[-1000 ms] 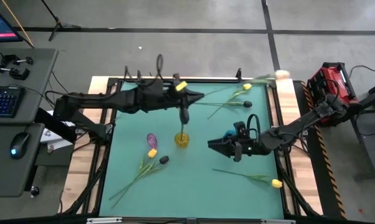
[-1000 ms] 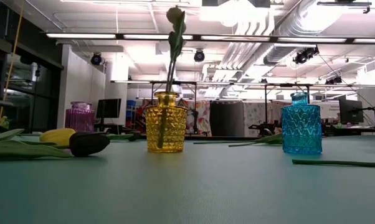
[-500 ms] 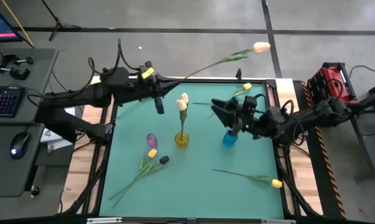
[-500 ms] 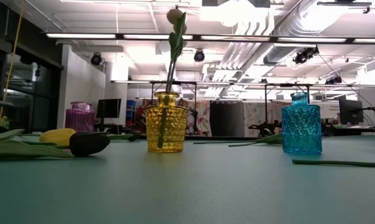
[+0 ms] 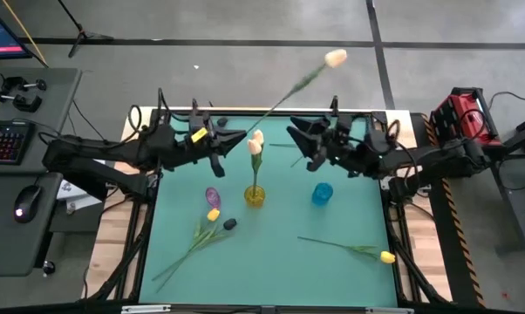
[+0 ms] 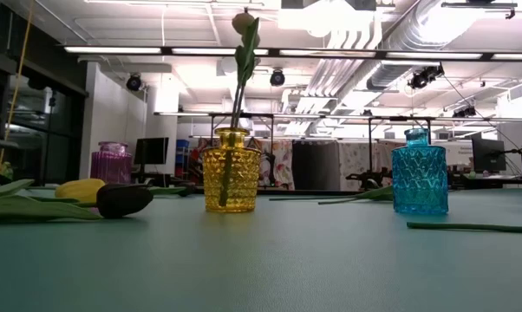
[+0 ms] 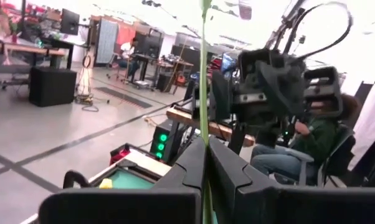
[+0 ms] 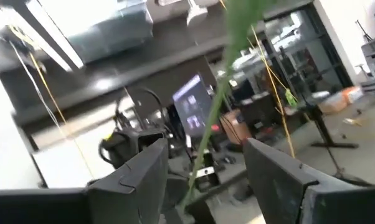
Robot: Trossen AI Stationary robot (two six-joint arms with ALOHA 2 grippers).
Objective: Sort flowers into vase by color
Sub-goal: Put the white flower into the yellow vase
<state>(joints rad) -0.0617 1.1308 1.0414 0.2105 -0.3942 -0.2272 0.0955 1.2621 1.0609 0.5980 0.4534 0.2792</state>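
Note:
A cream-peach tulip slants up on its long green stem over the table's far edge, rising from my left gripper, which is shut on it. My right gripper faces it, open. In the right wrist view the stem runs up between the open fingers, and no touch shows. Another cream tulip stands with its stem in the yellow vase. Yellow and black tulips lie left of the middle. A yellow one lies near right. My left gripper pinches the tulip's green stem between its two fingers, toward the stem's lower end. The fingers come roughly level from the table's left. The flower is lifted clear, and its stem slants up and right to the head, high above the table.
A blue vase stands right of the yellow one, and a purple vase left of it. More stems lie at the far edge under my right arm, with a yellow head showing. A keyboard and mouse sit on a desk at left.
My left gripper has left the yellow vase, where the cream tulip stays standing, and drawn back toward the far left. My right gripper has moved from mid-table toward the far edge, uncovering the blue vase. The cream-peach tulip has swung up and left from the far right corner.

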